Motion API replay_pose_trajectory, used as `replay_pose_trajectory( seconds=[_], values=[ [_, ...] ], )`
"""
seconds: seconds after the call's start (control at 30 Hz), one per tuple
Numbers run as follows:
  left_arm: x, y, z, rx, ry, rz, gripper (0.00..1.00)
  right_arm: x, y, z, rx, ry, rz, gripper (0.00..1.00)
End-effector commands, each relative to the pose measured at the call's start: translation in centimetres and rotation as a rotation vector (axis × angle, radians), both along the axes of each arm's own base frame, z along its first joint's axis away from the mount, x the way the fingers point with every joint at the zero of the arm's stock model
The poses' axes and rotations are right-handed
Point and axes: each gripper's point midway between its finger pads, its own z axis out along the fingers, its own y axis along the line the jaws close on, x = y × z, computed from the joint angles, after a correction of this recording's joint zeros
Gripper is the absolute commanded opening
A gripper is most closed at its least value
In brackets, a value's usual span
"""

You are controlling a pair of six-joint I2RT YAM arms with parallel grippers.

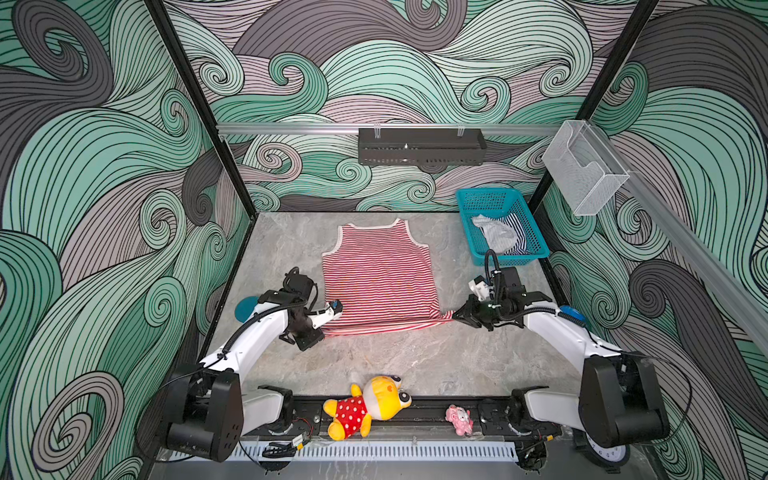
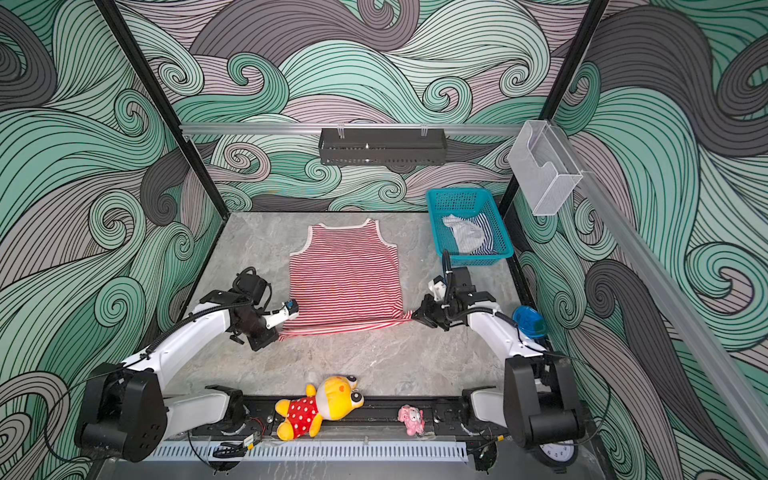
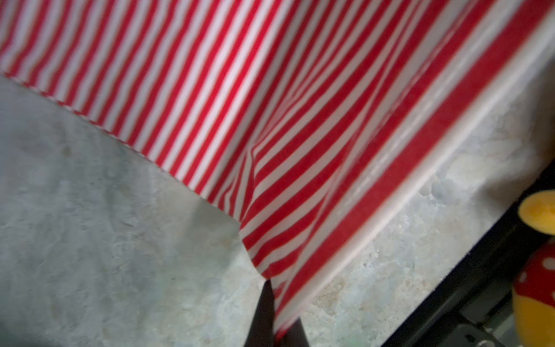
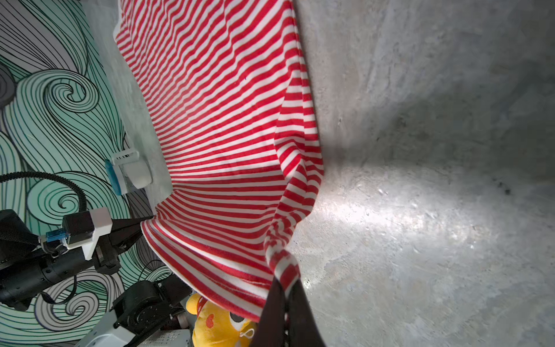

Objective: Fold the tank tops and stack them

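1. The jaws of both grippers are closed on the red top [image 1: 378,274]. The left gripper [image 1: 321,332] is clamped on the near-left hem corner. The right gripper [image 1: 455,316] is clamped on the near-right corner, where the cloth is bunched into a twist.
2. The red top is spread flat on the table [image 1: 415,365], neck toward the back wall. Its near hem is raised slightly and drawn taut between the two grips.
3. The navy top [image 1: 517,232] is seen crumpled in the basket [image 1: 490,193] at the back right, well apart from the red top.
4. Spreading the top straight is judged to be the step in hand. The two corners should be drawn evenly toward the near edge and laid down flat, so that the hem is kept straight and no skew is introduced.
5. Only enough pull should be used to straighten the hem; otherwise the whole top may be dragged along the table.
6. The twisted right corner should be laid out flat before release, or a ridge is likely to be left in the cloth.
7. The toy [image 1: 365,407] at the near edge is well clear and need not be touched.
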Motion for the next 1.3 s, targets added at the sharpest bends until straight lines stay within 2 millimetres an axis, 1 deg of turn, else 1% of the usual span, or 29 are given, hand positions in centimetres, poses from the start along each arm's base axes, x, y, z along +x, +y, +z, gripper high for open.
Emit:
replay_pose_trajectory(
  seconds=[0.0, 0.07, 0.13, 0.2, 0.27, 0.33, 0.4, 0.43, 0.5, 0.53, 0.57, 0.63, 0.73, 0.8, 0.87, 0.97, 1.07, 1.17, 1.27],
  values=[
    [-2.8, 1.6, -0.5, 0.1, 0.082, -0.038, 0.11, -0.8, -0.1, -0.3, -0.033, 0.002, -0.004, 0.14],
    [-3.4, 1.9, -0.4, 0.117, 0.098, -0.043, 0.13, -1.5, -0.1, -0.4, -0.041, 0.012, 0.005, 0.18],
    [-4.0, 2.1, 0.0, 0.122, 0.109, -0.053, 0.15, -2.1, 0.0, -0.3, -0.042, 0.022, 0.011, 0.25],
    [-4.8, 2.4, 0.2, 0.135, 0.132, -0.071, 0.17, -2.6, -0.1, -0.1, -0.054, 0.03, 0.014, 0.28],
    [-5.3, 2.9, 0.8, 0.159, 0.146, -0.07, 0.18, -3.0, -0.2, 0.3, -0.072, 0.033, 0.021, 0.36],
    [-5.3, 3.4, 1.6, 0.183, 0.14, -0.059, 0.18, -2.8, -0.5, 1.1, -0.091, 0.015, 0.018, 0.36],
    [-6.0, 3.7, 2.3, 0.196, 0.158, -0.069, 0.18, -2.3, -0.3, 1.9, -0.087, -0.011, 0.003, 0.36],
    [-6.4, 3.8, 2.7, 0.201, 0.175, -0.079, 0.18, -2.0, 0.0, 2.1, -0.079, -0.017, -0.005, 0.35],
    [-6.5, 4.2, 3.4, 0.226, 0.191, -0.084, 0.18, -1.5, 1.2, 2.1, -0.082, -0.027, 0.005, 0.34],
    [-6.3, 4.3, 3.7, 0.231, 0.188, -0.087, 0.17, -1.4, 1.7, 1.8, -0.095, -0.025, 0.011, 0.32],
    [-5.3, 4.2, 3.8, 0.233, 0.152, -0.072, 0.17, -1.2, 2.5, 1.5, -0.099, -0.025, 0.023, 0.31],
    [-3.1, 3.2, 4.1, 0.189, 0.076, -0.034, 0.17, -0.6, 3.9, 0.9, -0.099, -0.019, 0.037, 0.27],
    [0.9, 1.0, 3.8, 0.083, -0.026, 0.017, 0.18, 0.3, 5.5, -0.5, -0.116, 0.0, 0.05, 0.19],
    [2.8, -0.8, 3.5, 0.016, -0.024, 0.042, 0.18, 0.8, 6.4, -1.3, -0.135, 0.012, 0.063, 0.17],
    [3.9, -2.5, 3.6, -0.04, 0.034, 0.088, 0.18, 1.2, 7.6, -1.7, -0.131, 0.016, 0.08, 0.16],
    [4.7, -4.9, 2.8, -0.046, 0.149, 0.105, 0.18, 1.1, 9.6, -2.2, -0.126, 0.032, 0.127, 0.16],
    [5.0, -7.2, 1.6, -0.021, 0.188, 0.062, 0.18, 0.5, 11.4, -2.3, -0.131, 0.033, 0.181, 0.15],
    [4.9, -9.2, 0.4, -0.01, 0.214, 0.007, 0.18, -0.4, 12.3, -2.5, -0.137, 0.037, 0.216, 0.15],
    [4.5, -10.8, -0.5, 0.025, 0.237, -0.048, 0.19, -1.6, 12.6, -2.8, -0.143, 0.052, 0.237, 0.15]
  ],
)
